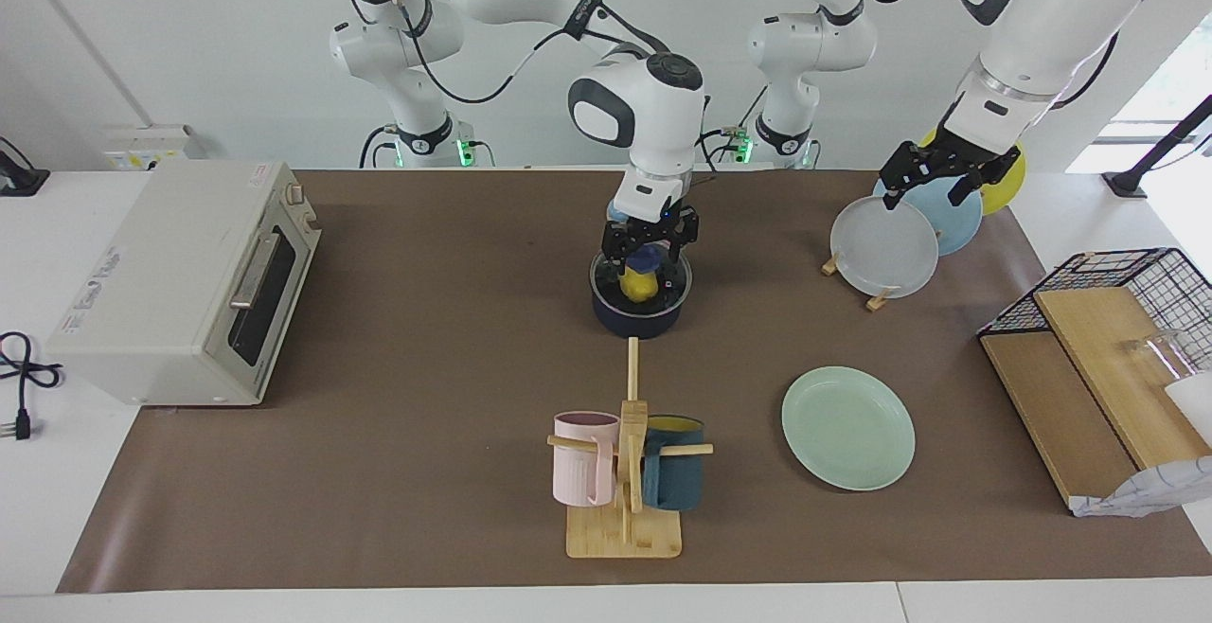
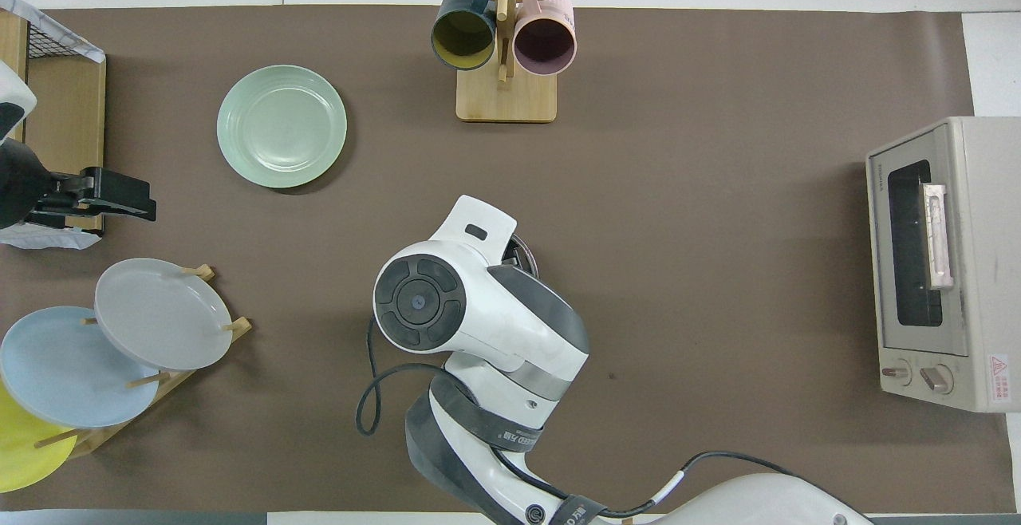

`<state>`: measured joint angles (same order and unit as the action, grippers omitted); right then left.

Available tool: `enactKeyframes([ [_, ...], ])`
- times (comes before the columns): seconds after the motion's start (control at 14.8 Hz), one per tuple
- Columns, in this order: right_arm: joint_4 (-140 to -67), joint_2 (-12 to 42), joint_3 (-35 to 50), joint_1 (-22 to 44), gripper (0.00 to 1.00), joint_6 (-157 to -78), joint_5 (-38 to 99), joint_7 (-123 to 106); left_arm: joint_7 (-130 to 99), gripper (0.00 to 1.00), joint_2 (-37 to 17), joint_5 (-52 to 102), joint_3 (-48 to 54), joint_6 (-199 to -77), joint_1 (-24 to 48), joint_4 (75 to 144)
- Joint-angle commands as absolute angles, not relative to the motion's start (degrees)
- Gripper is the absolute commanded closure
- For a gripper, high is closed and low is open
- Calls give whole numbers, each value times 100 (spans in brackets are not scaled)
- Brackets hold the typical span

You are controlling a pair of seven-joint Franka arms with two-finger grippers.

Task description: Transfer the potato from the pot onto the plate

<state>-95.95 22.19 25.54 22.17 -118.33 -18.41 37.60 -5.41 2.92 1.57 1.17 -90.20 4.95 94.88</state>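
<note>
The dark navy pot [image 1: 636, 318] stands mid-table, nearer to the robots than the mug stand. The yellow potato [image 1: 639, 286] lies inside it. My right gripper [image 1: 649, 258] reaches down into the pot's mouth, right at the top of the potato. In the overhead view the right arm covers the pot, and only a bit of the pot's rim [image 2: 524, 250] shows. The mint-green plate [image 1: 848, 427] [image 2: 281, 126] lies bare toward the left arm's end of the table. My left gripper [image 1: 933, 189] [image 2: 120, 198] waits open, up over the plate rack.
A wooden mug stand [image 1: 625, 509] with a pink and a dark blue mug stands farther from the robots than the pot. A rack with grey, light blue and yellow plates [image 1: 885, 247] is under the left gripper. A toaster oven [image 1: 180, 282] and a wire basket [image 1: 1127, 301] stand at the table's ends.
</note>
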Motion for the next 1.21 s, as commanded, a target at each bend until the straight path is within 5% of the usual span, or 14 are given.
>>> enactKeyframes([
  [0.0,-9879,2118,2619,2127,16,-12111,-1969,3894,-501,0,439,176,97,-8983,519,9633],
  [0.07,-9870,2118,2628,2127,28,-12111,-1969,3885,-501,0,448,176,97,-8974,510,9633],
  [0.2,-9826,2127,2628,2118,67,-12068,-1951,3832,-492,0,448,176,97,-9009,457,9633],
  [0.27,-9809,2127,2628,2109,75,-12059,-1925,3832,-492,0,448,176,88,-9000,448,9633],
  [0.74,-9431,2101,2628,2048,77,-11664,-1890,3745,-501,0,440,176,88,-9096,501,9642],
  [1.15,-9667,1803,2628,697,77,-11225,-1881,1480,-1062,0,501,184,184,-9360,965,9860],
])
